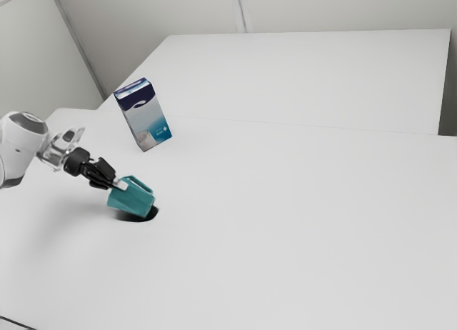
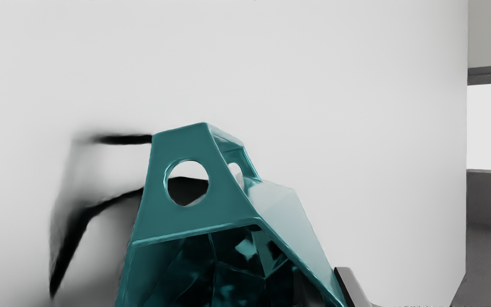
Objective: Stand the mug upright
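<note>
Wrist view: mug (image 2: 143, 221) is cut off by the bottom edge, interior detail partly lost in the dark. Exterior view: rest of the arm (image 1: 21, 146) is off the left edge, fine print on the box (image 1: 148, 116) too small to read.

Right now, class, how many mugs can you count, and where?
1: the teal mug, tilted, held in the gripper, below the box in the exterior view. Another behind the box could be hidden.

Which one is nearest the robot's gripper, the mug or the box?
The teal mug. The black gripper has its fingers on both sides of the mug's wall, while the white and blue box stands apart.
</note>
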Controlling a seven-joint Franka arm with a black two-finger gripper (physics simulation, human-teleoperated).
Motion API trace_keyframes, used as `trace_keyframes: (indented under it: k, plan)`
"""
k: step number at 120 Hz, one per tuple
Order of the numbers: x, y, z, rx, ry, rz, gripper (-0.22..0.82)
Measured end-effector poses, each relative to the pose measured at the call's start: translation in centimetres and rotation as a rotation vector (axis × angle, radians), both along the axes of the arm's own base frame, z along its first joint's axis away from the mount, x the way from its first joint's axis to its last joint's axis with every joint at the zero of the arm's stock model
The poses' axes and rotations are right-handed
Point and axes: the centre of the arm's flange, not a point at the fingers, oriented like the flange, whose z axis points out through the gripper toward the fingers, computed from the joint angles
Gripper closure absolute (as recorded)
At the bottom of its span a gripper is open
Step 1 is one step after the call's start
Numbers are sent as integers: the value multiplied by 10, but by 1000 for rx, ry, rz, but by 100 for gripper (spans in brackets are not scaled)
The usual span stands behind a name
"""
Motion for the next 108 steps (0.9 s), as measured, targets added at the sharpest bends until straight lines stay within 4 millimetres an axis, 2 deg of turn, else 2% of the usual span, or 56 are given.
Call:
trace_keyframes:
  k: [13, 29, 49, 63, 75, 90, 108]
  plan:
    - [3, -10, 10, 1, -22, -23, 76]
    - [10, -28, 37, 16, -65, -62, 78]
    - [28, -90, 84, 132, -78, -212, 79]
    - [40, -128, 116, 306, -65, -317, 79]
    - [54, -158, 135, 466, -53, -393, 79]
    - [72, -204, 146, 638, -47, -459, 79]
    - [81, -231, 145, 775, -29, -448, 79]
